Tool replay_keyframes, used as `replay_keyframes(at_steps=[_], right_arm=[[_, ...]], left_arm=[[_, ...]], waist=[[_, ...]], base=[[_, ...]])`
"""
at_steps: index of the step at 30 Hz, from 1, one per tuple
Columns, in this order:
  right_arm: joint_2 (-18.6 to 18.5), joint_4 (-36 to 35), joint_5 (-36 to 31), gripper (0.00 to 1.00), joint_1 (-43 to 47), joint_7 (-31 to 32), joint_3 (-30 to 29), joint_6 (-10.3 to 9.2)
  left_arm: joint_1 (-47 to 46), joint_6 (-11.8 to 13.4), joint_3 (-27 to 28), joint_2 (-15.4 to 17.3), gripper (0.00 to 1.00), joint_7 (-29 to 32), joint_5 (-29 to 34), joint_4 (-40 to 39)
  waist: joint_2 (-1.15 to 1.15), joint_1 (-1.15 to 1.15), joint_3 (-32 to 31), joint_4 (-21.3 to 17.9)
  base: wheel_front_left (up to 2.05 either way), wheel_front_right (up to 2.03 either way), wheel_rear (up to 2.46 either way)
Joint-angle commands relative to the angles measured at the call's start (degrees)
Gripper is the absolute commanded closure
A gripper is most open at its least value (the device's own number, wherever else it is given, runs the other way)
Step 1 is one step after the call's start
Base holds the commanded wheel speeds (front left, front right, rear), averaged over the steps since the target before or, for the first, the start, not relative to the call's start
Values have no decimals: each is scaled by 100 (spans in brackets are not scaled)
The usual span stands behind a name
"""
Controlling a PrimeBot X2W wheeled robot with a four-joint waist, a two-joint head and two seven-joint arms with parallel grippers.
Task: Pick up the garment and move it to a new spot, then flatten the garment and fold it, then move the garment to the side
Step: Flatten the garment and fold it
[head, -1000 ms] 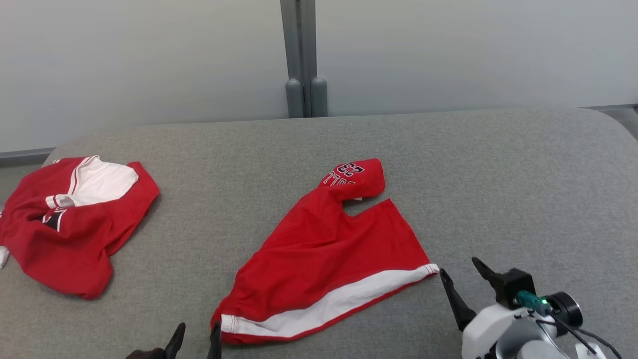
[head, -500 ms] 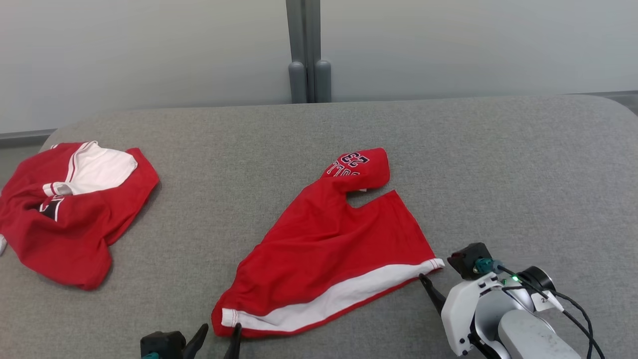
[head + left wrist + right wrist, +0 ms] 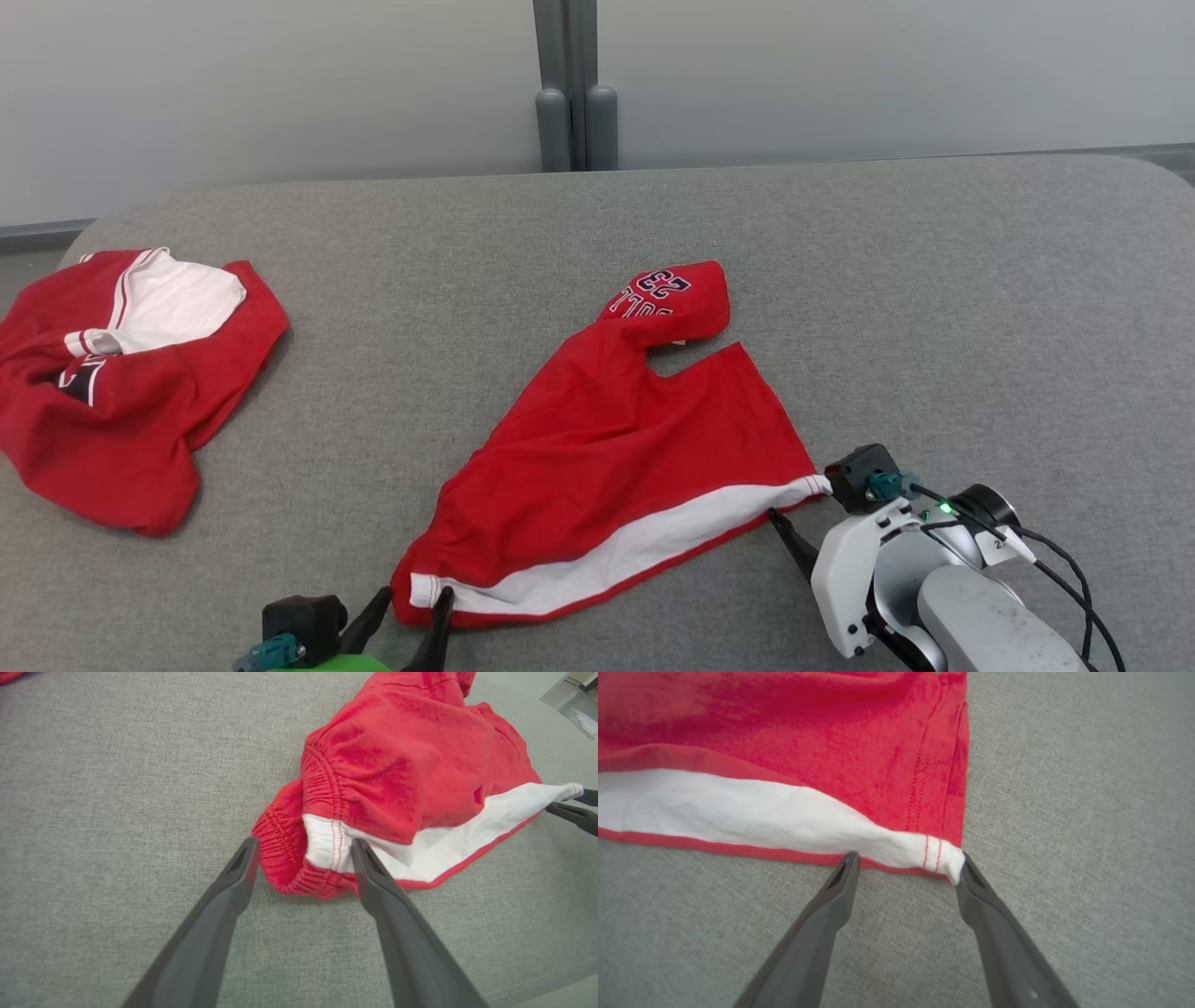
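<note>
Garment corners between spread jaws of left tool, right tool.

Left gripper, right gripper both low, jaws spread wide.

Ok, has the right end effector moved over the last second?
Yes. Judged against the white-striped corner of the red shorts, the right end effector has slid left in the head view. Open, it now straddles that corner.
</note>
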Motion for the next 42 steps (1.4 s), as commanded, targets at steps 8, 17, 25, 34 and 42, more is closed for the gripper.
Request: replay_keyframes(at_steps=[8, 17, 25, 34, 42], right_arm=[[39, 145, 217, 0, -56, -122, 255, -10], [-70, 93, 761, 100, -81, -322, 576, -10], [-936, -2142, 2402, 100, 342, -414, -134, -10], [-1854, -5357, 3257, 100, 564, 326, -2078, -8], [-1733, -5572, 3352, 100, -1270, 1343, -2969, -6]], left_arm=[[-88, -13, -133, 72, 81, 98, -146, -5], [57, -15, -360, 123, 100, 242, -519, -192], [265, -15, -420, 524, 100, 650, -2100, -2612], [-458, 374, 409, 1265, 100, 1679, -3104, -5246], [-3288, 1239, 568, 1463, 100, 3008, -3877, -5011]], waist=[[0, 0, 19, -17], [0, 0, -150, -108], [0, 0, -294, -240], [0, 0, 218, -619], [0, 0, 1582, -807]], base=[[0, 0, 0], [0, 0, 0], [0, 0, 0], [0, 0, 0], [0, 0, 0]])
